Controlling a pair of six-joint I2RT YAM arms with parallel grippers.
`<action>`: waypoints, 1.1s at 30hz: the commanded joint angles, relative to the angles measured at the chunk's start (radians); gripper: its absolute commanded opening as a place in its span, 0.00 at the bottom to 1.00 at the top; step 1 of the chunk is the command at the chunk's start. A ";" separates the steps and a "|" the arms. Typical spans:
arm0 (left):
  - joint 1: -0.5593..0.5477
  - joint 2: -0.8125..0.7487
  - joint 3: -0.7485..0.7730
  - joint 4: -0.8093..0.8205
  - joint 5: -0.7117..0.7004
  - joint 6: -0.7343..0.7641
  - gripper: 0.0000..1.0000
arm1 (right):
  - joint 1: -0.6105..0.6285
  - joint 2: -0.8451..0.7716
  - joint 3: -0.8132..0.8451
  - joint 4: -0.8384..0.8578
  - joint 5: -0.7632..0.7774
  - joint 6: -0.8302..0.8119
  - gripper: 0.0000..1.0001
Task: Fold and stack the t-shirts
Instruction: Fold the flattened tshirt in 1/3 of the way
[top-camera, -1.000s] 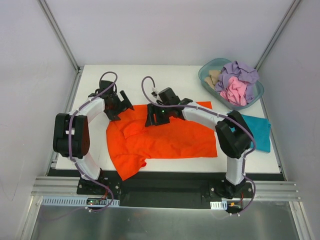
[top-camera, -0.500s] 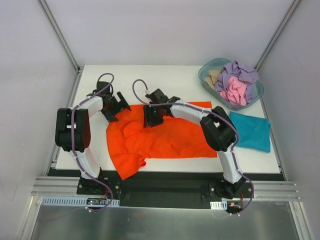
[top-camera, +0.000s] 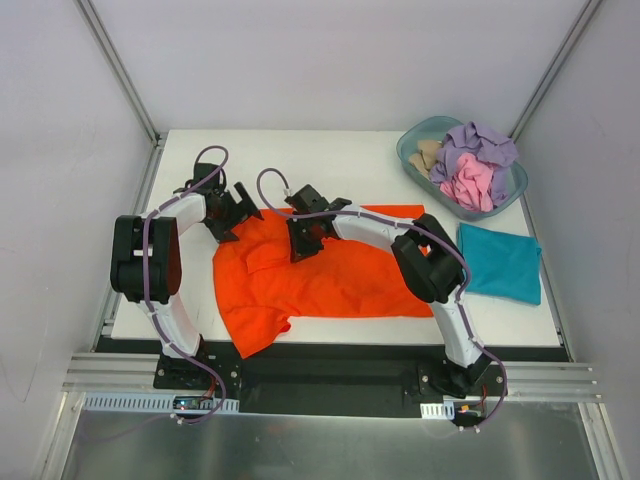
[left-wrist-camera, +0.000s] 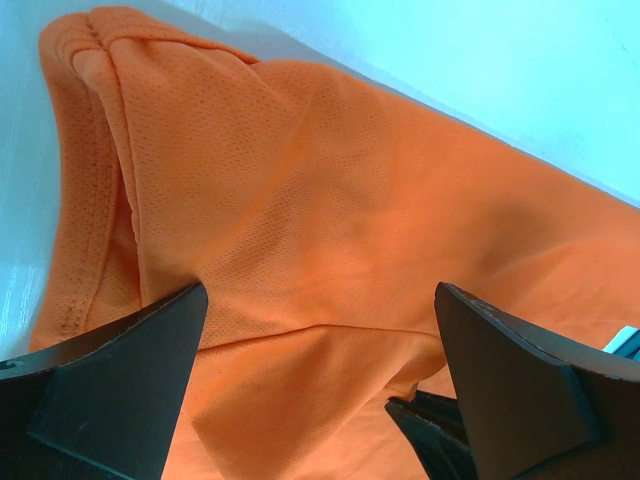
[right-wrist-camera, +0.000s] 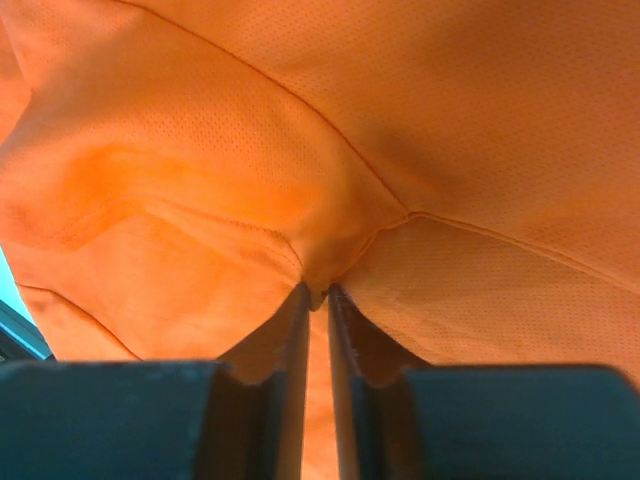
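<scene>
The bright orange t-shirt (top-camera: 335, 280) lies spread on the white table. My right gripper (top-camera: 303, 240) sits at its upper left part, shut on a pinched ridge of orange cloth (right-wrist-camera: 450, 120) between its fingertips (right-wrist-camera: 316, 292). My left gripper (top-camera: 232, 215) hovers at the shirt's top left corner, open. Its wide-set fingers (left-wrist-camera: 320, 300) straddle a fold of the orange fabric (left-wrist-camera: 300, 180) without gripping it. A teal t-shirt (top-camera: 500, 262) lies folded at the right edge of the table.
A translucent blue-green tub (top-camera: 410, 150) at the back right holds crumpled lavender (top-camera: 482, 142), pink (top-camera: 468, 185) and beige (top-camera: 428, 152) shirts. White walls with metal posts enclose the table.
My right gripper slid left along the orange shirt's upper part and closed on a pinch of cloth. The left gripper stayed open, nearly still.
</scene>
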 joint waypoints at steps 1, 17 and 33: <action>0.002 0.014 -0.034 0.005 -0.001 0.003 0.99 | 0.002 -0.029 0.016 -0.007 0.027 0.010 0.11; 0.018 0.014 -0.034 0.005 -0.022 0.008 1.00 | 0.000 -0.142 -0.072 -0.116 0.047 -0.030 0.19; 0.019 0.037 0.012 0.004 -0.002 0.006 0.99 | -0.265 -0.333 -0.174 -0.127 0.124 -0.099 1.00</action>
